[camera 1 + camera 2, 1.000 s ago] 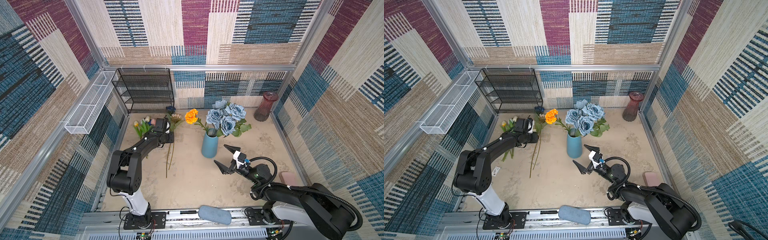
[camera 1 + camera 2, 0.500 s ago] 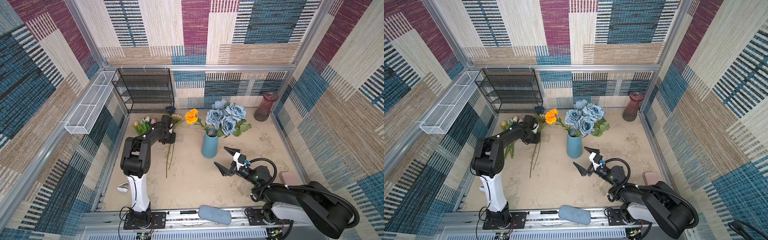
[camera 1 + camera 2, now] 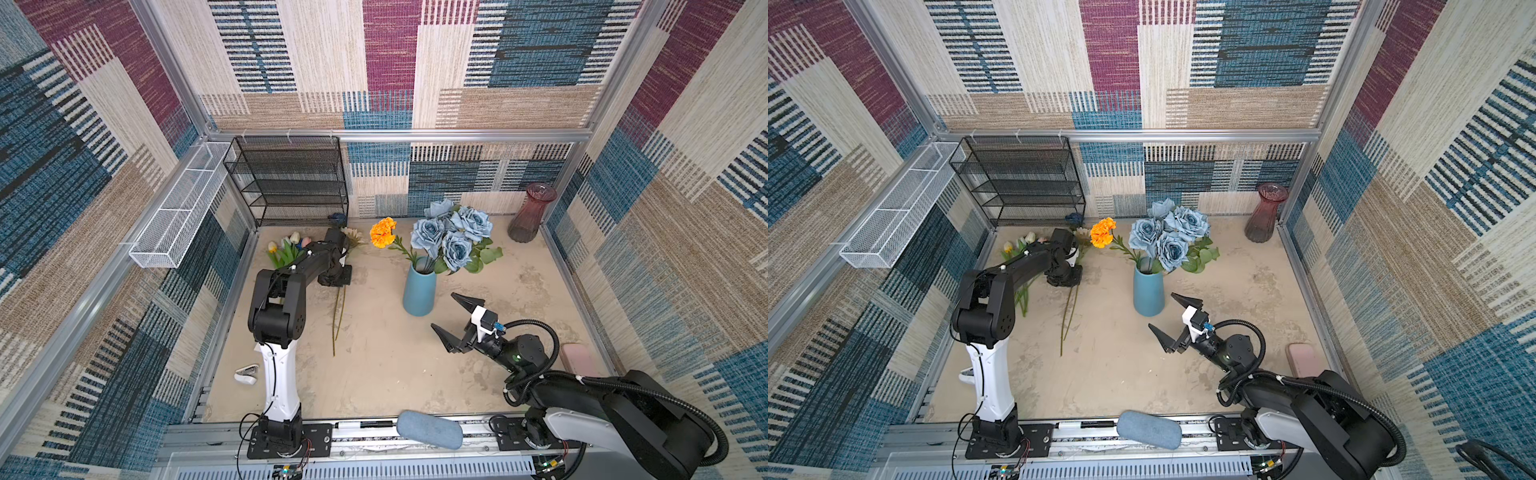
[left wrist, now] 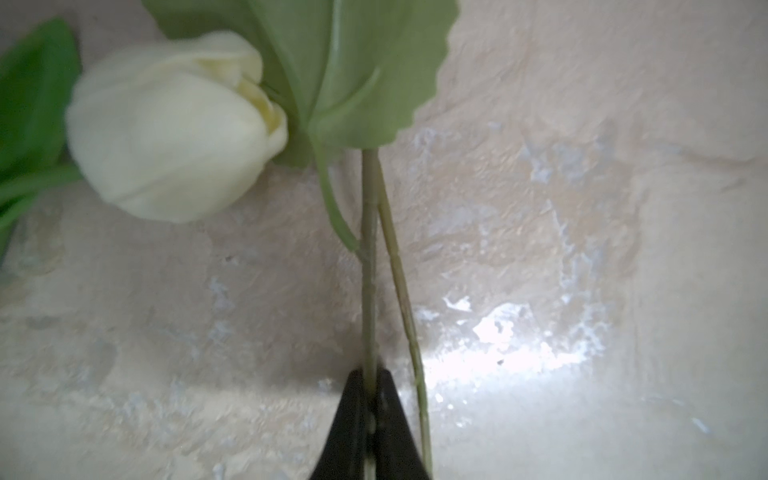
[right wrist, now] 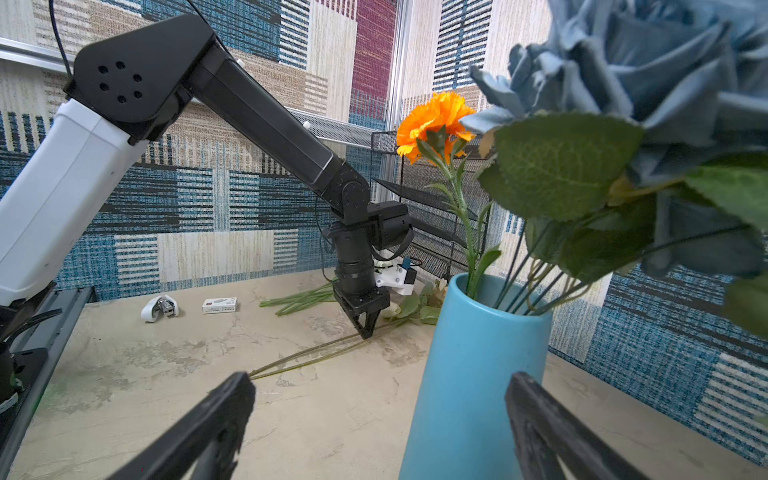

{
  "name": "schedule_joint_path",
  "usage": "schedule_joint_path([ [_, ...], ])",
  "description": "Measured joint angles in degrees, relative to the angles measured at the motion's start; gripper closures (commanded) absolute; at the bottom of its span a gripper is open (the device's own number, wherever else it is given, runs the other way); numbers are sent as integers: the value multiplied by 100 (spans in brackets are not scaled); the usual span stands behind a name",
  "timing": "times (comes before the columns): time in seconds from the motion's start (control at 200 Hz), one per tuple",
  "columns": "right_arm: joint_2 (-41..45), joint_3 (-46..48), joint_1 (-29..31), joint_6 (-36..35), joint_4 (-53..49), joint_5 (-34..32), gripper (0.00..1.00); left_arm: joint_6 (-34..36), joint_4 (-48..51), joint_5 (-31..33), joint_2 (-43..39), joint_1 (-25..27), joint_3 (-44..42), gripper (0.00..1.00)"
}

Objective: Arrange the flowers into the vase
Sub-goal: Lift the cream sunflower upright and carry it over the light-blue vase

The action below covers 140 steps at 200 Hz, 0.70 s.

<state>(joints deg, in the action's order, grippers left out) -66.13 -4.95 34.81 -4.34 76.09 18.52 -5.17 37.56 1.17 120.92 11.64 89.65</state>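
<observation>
A blue vase [image 3: 419, 291] [image 3: 1148, 291] stands mid-table holding dusty-blue roses [image 3: 453, 232] and an orange marigold [image 3: 383, 232]. Tulips [image 3: 286, 249], a cream sunflower [image 3: 353, 237] and a deep-blue rose [image 3: 336, 217] lie at the back left. My left gripper [image 3: 336, 277] [image 4: 369, 384] points down there, shut on a green flower stem [image 4: 369, 291] that lies beside a thinner stem [image 4: 399, 282] and a white tulip [image 4: 174, 129]. My right gripper [image 3: 444, 311] [image 5: 380, 382] hangs open just in front of the vase [image 5: 469, 374], holding nothing.
A black mesh rack [image 3: 291, 183] and a white wire basket [image 3: 178, 216] line the back left. A maroon glass vase [image 3: 530, 214] stands in the back right corner. A pink block [image 3: 577, 359], a grey-blue pad [image 3: 428, 428] and a white stapler [image 3: 246, 374] lie near the edges.
My left gripper's jaws have closed onto the stem, and the left arm's elbow has sunk and swung toward the back. The right arm has hardly moved.
</observation>
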Motion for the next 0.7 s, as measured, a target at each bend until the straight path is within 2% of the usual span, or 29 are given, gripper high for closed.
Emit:
schedule_joint_path([
  [0.14, 33, 24, 0, -4, -15, -90, 2, -2, 107, -4, -262, 22, -103, 100],
  [0.346, 232, 66, 0, 2, -7, -94, 2, -31, 227, 0, -1075, 210, -474, 100],
  [0.701, 481, 179, 0, 42, -11, -118, 2, -310, 190, 35, -3480, 774, -1628, 100],
])
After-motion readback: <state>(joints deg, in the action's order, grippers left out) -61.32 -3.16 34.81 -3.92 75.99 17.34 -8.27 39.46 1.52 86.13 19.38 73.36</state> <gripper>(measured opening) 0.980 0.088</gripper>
